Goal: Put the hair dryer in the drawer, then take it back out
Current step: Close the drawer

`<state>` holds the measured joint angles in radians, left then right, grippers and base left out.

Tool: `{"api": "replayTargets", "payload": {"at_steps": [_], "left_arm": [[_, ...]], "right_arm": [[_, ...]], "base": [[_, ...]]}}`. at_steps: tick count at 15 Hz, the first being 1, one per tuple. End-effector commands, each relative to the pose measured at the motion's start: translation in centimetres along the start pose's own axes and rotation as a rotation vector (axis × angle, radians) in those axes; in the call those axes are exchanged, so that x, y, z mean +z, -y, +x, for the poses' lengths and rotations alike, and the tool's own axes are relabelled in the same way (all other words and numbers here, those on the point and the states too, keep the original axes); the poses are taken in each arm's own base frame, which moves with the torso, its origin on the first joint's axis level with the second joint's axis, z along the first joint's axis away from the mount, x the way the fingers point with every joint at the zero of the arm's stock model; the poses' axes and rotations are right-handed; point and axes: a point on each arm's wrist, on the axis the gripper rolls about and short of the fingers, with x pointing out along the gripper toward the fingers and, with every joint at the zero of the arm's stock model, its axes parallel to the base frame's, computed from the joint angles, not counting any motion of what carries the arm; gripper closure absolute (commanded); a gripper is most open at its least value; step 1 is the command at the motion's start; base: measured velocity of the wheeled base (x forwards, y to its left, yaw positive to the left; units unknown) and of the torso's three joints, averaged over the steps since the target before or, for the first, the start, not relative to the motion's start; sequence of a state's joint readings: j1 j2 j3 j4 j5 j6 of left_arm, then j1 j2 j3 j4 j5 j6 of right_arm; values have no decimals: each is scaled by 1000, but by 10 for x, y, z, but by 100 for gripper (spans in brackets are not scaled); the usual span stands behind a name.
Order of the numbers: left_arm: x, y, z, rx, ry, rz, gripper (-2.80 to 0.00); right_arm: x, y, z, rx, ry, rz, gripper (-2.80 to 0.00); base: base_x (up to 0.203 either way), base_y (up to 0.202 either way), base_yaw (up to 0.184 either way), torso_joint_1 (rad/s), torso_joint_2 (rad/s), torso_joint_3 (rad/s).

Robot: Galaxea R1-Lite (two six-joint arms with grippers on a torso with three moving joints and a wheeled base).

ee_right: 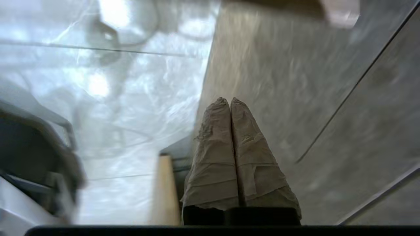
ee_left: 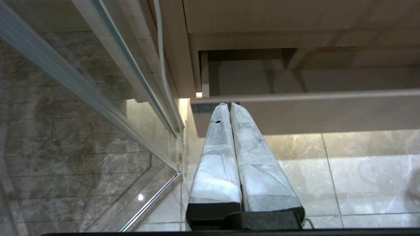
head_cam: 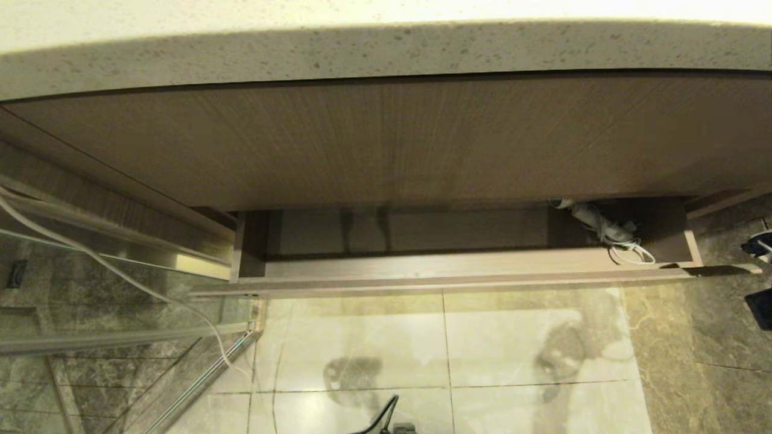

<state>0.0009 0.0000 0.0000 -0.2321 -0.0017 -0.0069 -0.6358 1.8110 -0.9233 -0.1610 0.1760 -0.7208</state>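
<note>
The drawer (head_cam: pixel 422 266) stands pulled out under the wood panel and stone counter. The white hair dryer (head_cam: pixel 594 224) lies inside at its right end, with its white cord (head_cam: pixel 633 254) looped over the front corner. My left gripper (ee_left: pixel 228 105) is shut and holds nothing; its taped tips sit just in front of the left end of the drawer (ee_left: pixel 328 113) front. My right gripper (ee_right: pixel 228 99) is shut and empty, pointing down at floor tiles beside a grey stone surface. Dark parts of the right arm (head_cam: pixel 761 306) show at the head view's right edge, right of the drawer.
A glass shower door with a metal frame (head_cam: pixel 120 337) stands left of the drawer, and a white cable (head_cam: pixel 120 274) hangs along it. Glossy pale floor tiles (head_cam: pixel 446 349) lie below the drawer. A dark marble wall (head_cam: pixel 693 337) rises on the right.
</note>
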Motion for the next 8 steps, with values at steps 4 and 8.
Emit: {"api": "replayTargets", "payload": {"at_steps": [4,8], "left_arm": [[-12,0,1,1,-39,-1,0],[-11,0,1,1,-37,1,0]], "right_arm": [[-32,10,-21,63,293,-385,0],[-36,16,2,28,346,-385,0]], "base": [[0,0,0,0,0,0],[0,0,0,0,0,0]]}}
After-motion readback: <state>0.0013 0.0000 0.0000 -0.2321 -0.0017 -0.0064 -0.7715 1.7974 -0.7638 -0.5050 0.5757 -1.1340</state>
